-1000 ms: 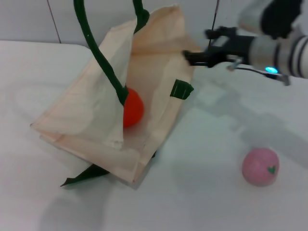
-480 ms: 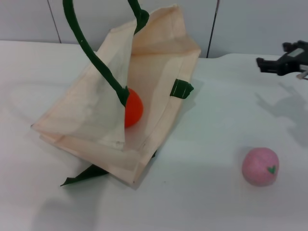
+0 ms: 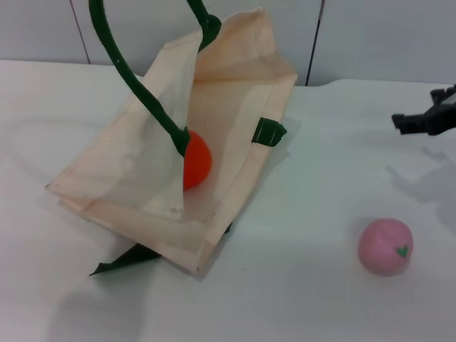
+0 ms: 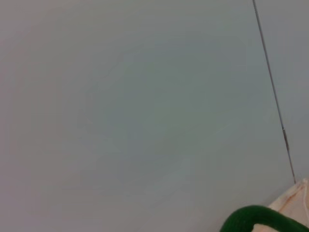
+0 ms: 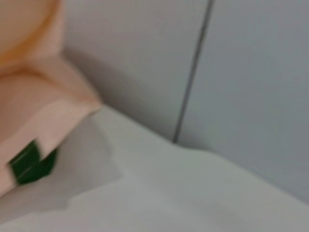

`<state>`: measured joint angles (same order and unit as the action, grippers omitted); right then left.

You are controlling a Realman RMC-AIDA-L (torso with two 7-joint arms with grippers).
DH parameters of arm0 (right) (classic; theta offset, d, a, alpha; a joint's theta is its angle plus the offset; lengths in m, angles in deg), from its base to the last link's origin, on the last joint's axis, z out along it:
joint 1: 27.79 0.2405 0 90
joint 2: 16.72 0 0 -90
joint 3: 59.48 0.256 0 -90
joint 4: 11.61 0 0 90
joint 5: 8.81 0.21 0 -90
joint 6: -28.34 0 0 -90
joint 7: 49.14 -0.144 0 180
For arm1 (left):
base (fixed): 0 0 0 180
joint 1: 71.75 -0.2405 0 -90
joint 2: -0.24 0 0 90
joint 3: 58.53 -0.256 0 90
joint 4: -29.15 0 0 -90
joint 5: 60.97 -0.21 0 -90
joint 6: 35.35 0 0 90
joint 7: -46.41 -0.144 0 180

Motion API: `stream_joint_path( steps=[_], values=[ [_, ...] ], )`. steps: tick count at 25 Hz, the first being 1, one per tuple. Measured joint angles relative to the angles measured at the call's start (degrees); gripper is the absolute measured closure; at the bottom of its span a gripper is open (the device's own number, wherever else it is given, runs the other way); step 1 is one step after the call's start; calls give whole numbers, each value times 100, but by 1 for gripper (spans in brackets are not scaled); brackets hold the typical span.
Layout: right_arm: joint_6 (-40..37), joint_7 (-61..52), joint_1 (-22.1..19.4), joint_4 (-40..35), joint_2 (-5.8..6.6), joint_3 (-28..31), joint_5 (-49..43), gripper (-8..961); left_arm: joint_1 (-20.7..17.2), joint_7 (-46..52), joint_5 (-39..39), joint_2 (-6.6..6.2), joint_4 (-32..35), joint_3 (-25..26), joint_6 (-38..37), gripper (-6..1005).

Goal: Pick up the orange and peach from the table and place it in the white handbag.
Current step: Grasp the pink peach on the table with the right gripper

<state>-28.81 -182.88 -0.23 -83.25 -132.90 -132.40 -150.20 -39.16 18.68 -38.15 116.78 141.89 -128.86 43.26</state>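
White handbag [image 3: 135, 178] is lying on the table [image 3: 299, 285], long axis running diagonally, mouth opening toward the far right, handles [image 3: 135, 78] lifted. Orange [image 3: 196, 160] is sitting inside. Peach [image 3: 385, 246] is resting near right. Right gripper [image 3: 417, 122] is hovering, fingers apart; left gripper can't be seen.

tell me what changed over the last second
The right gripper pulled back from the handbag's mouth toward the robot's right and a little lower, empty; it now hangs above the table, only its fingertips in view. The handle shifted slightly left. The orange inside the bag and the peach on the table stayed put.
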Motion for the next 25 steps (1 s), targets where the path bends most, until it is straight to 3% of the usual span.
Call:
stream_joint_path(
  steps=[10,25],
  values=[
    [-1537,-73,45,-107,31,215,-188,86,7,-14,-54,-16,-70,-5,-58,878],
    [-2998,-146,355,-126,11,213,-405,87,79,4,-243,-23,-108,-46,-57,877]
  ],
)
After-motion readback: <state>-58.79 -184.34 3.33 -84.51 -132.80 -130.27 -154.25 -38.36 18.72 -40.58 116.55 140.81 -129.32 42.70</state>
